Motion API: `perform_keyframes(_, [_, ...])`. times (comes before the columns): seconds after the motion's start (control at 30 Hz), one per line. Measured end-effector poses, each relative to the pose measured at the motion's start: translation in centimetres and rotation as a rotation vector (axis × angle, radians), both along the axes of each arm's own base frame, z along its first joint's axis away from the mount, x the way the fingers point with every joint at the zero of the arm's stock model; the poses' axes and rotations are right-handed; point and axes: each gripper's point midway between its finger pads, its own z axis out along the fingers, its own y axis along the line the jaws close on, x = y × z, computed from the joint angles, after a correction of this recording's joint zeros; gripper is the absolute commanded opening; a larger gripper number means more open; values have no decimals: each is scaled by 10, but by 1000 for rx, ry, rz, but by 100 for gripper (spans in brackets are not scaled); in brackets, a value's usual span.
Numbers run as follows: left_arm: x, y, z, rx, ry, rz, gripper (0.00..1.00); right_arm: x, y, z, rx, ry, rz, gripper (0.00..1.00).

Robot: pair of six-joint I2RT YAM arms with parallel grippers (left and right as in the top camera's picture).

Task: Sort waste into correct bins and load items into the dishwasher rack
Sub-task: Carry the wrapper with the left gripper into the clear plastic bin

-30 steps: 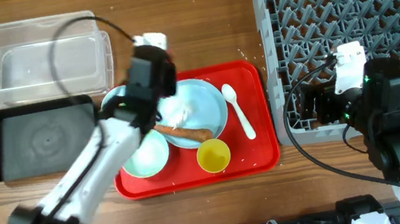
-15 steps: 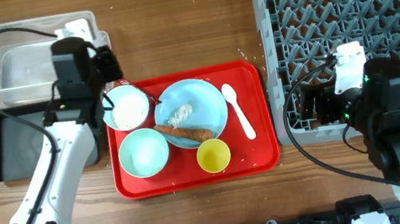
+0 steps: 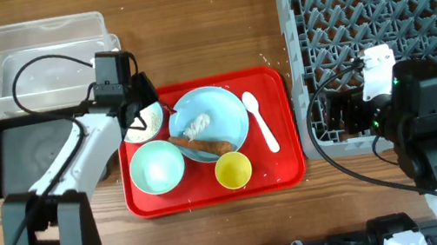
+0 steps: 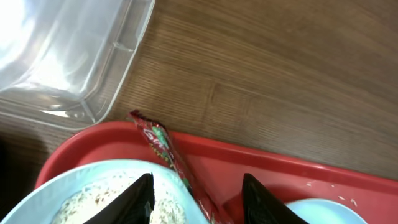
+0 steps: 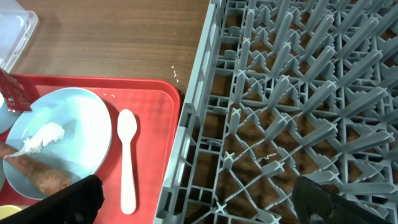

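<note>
hovering my left end effector (image 4: 196,185), partly open and empty, over the crumpled red-and-white snack wrapper (image 4: 159,139); i should centre it before closing.

1. Overhead looks straight down on the whole worktop (image 3: 211,18) from high up.
2. Left wrist looks down, very near the red tray (image 4: 280,171).
3. Right wrist looks down near the rack (image 5: 298,112); all share that tray.

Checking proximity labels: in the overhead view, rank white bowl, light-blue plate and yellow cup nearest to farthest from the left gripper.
1. white bowl: tray far-left corner
2. light-blue plate: tray middle
3. yellow cup: tray near edge
</note>
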Motion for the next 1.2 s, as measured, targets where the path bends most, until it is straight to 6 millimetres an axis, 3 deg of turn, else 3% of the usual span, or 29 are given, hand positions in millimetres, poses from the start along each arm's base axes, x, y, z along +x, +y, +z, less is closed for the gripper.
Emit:
perform_keyframes(0.27, [8, -1, -9, -5, -10, 12, 37, 0, 0, 0, 0, 0, 0, 100])
perform_keyframes(0.4, [7, 0, -18, -3, 12, 14, 20, 0, 0, 0, 0, 0, 0, 100])
perform_keyframes(0.47, [9, -1, -17, -4, 4, 14, 4, 0, 0, 0, 0, 0, 0, 100])
perform_keyframes(0.9, [6, -1, -8, -8, -4, 17, 4, 0, 0, 0, 0, 0, 0, 100])
perform_keyframes(1.2, [13, -4, 52, -5, -166, -38, 4, 0, 0, 0, 0, 0, 0, 100])
